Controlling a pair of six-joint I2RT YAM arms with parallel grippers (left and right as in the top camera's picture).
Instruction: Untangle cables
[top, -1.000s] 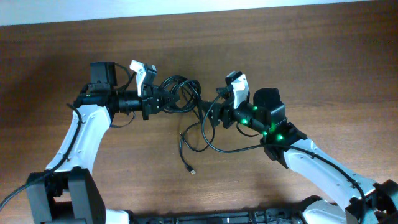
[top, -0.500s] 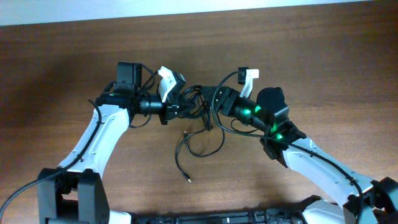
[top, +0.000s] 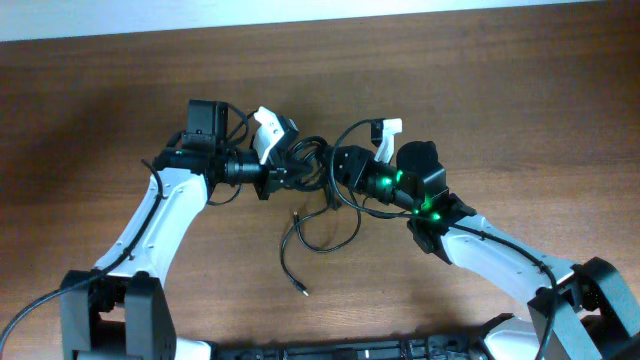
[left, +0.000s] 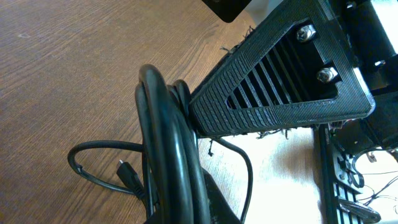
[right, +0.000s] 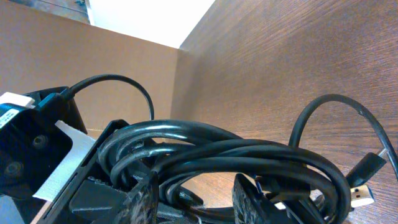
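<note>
Left hand (top: 284, 172) clamped on the cables (top: 312, 160); right hand (top: 338, 168) straddles them from the opposite side, grip unclear. They bunch between both hands, equally near; loose tail (top: 287, 262) drops to counter (top: 500, 100).

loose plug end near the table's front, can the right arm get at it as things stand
Probably not yet: the right gripper is still closing on the cable bundle, so it must back off first. The plug end lies uncovered.
</note>
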